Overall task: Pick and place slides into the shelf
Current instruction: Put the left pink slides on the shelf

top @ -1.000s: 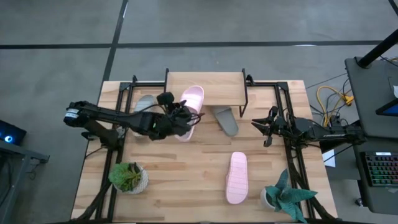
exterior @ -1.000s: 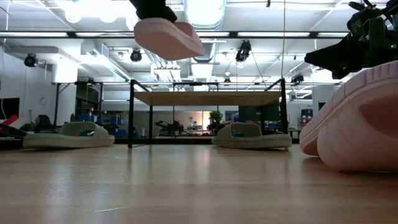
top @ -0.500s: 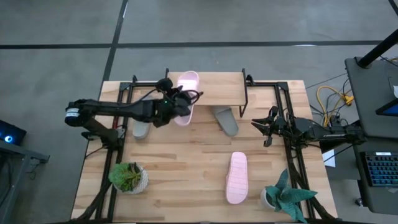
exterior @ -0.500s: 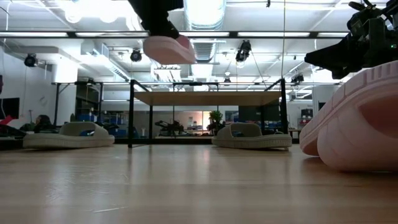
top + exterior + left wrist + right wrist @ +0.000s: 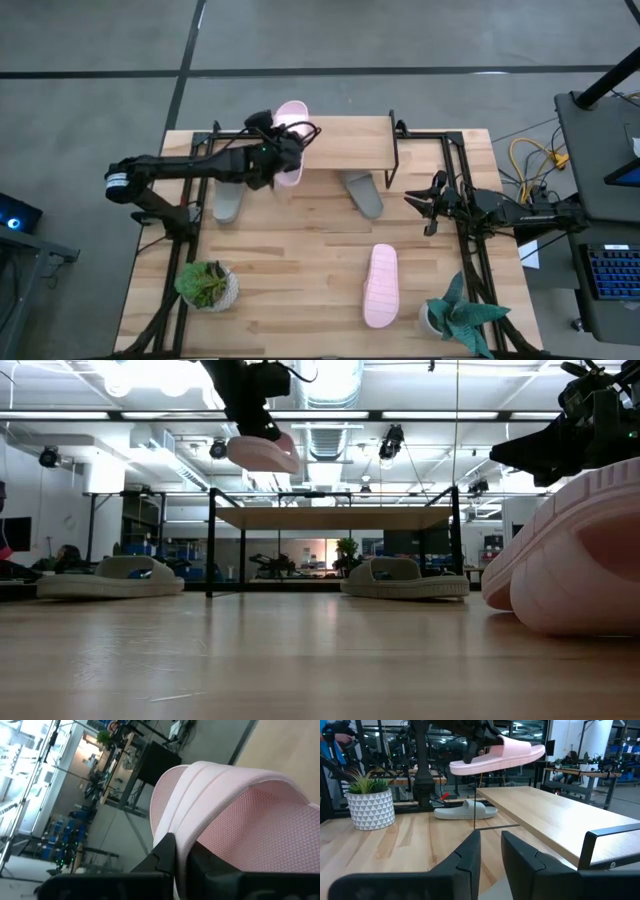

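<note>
My left gripper [image 5: 274, 150] is shut on a light pink slide [image 5: 291, 128] and holds it in the air over the left far end of the shelf [image 5: 345, 143], a low rack with a light plank top and black legs. In the low view the slide [image 5: 262, 452] hangs above the plank [image 5: 340, 517]. A second pink slide [image 5: 380, 285] lies sole up on the table, nearer the front. Two grey slides [image 5: 228, 203] [image 5: 365, 195] lie on the table by the shelf's front. My right gripper [image 5: 425, 205] waits at the table's right, open by a narrow gap. My left gripper holds the pink slide by the side edge of its wide strap [image 5: 172, 805]. One finger [image 5: 165, 852] lies outside the strap and the other sits under it. The fingers come from above, slanting from the table's left. The slide [image 5: 495, 756] is lifted clear and slightly tilted.
A potted plant [image 5: 207, 285] stands at the near left and another [image 5: 460, 315] at the near right. Black rails [image 5: 465, 250] run along both table sides. Bare wood lies between the shelf and the near pink slide.
My left gripper has carried the pink slide toward the table's far edge, from in front of the shelf's left end to above its left far part. The slide stays lifted in the same hold. The right arm has kept still.
</note>
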Tool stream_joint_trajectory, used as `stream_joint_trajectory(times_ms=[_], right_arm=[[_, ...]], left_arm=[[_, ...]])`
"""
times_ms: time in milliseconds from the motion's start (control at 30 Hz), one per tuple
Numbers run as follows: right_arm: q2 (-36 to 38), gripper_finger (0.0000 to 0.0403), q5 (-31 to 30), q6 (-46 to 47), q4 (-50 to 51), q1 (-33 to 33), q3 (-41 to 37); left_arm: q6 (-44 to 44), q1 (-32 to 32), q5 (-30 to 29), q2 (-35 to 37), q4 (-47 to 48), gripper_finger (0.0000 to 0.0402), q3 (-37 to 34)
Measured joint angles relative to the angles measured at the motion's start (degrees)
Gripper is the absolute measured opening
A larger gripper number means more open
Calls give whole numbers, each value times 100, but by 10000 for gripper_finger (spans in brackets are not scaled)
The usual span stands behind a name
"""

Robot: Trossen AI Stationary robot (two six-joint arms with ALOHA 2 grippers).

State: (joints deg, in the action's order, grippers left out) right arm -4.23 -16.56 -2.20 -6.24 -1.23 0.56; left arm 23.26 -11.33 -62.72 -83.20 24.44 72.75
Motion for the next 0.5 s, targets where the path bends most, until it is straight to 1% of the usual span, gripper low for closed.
stream_joint_trajectory(times_ms=[67,200,367,500], right_arm=[[0,64,0,0,0,2,0],[0,65,1,0,0,1,0],[0,71,2,2,0,2,0],[0,75,0,2,1,1,0]], left_arm=[[1,-103,41,0,1,0,-1],[-3,-339,363,0,1,0,-2],[-22,-603,632,0,-3,0,-11],[-29,-777,695,0,-109,0,-61]])
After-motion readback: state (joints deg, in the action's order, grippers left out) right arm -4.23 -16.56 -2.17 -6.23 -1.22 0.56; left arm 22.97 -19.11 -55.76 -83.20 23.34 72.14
